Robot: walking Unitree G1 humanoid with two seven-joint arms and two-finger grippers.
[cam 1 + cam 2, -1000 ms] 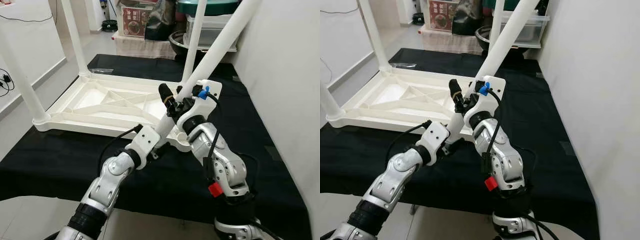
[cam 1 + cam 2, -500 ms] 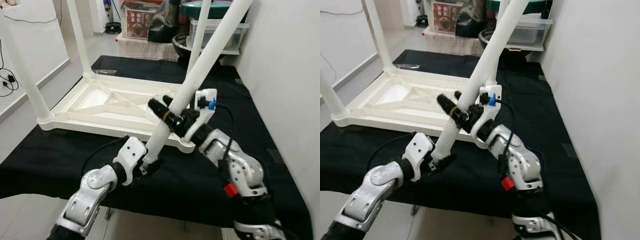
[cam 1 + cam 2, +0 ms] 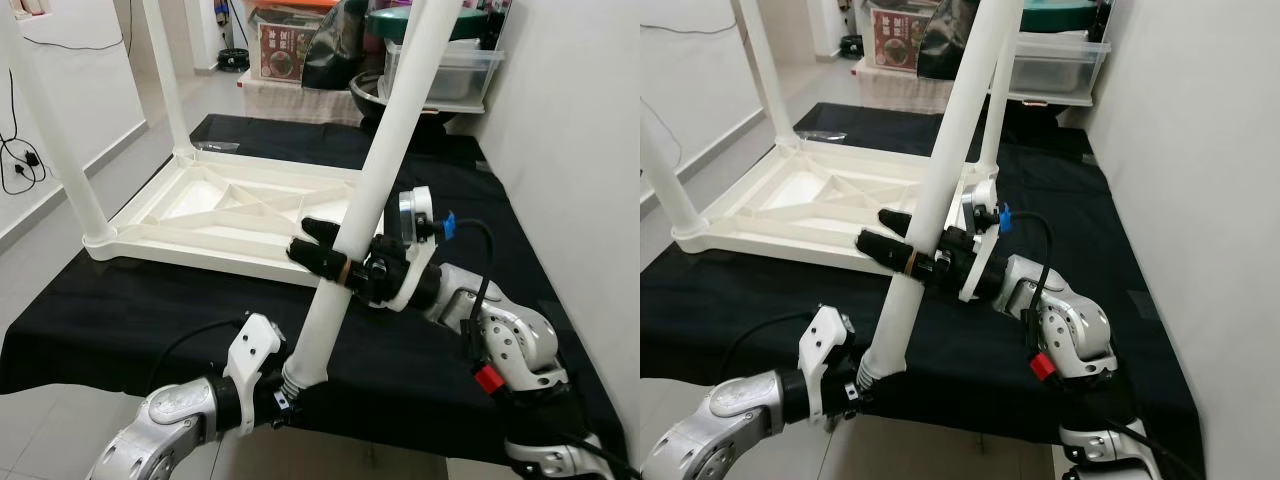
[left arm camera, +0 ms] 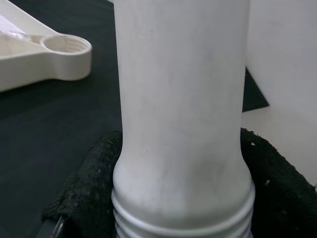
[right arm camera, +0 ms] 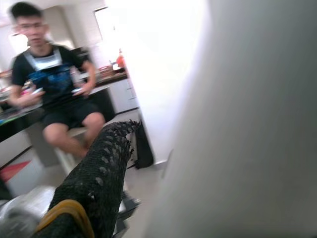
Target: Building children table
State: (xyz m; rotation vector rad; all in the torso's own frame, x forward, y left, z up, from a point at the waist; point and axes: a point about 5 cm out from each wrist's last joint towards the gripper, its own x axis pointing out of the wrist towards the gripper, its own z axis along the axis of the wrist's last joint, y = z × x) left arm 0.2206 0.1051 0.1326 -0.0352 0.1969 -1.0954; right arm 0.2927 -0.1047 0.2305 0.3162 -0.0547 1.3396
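The white leg (image 3: 372, 190) leans steeply over the black cloth's (image 3: 130, 300) near edge; the left gripper (image 3: 287, 385) clamps its threaded lower end, the right gripper (image 3: 318, 250) holds its middle; the upturned tabletop (image 3: 200, 215) lies beyond, its near corner socket (image 4: 66, 45) open; storage bins (image 3: 445, 60) sit behind.

Black cloth (image 3: 120, 300) over the work surface, white wall (image 3: 570, 150) close on the right, pale tiled floor (image 3: 70, 200), clear storage boxes (image 3: 455, 70) and cardboard box (image 3: 285, 45) behind, seated person (image 5: 54, 94) in a bright room.
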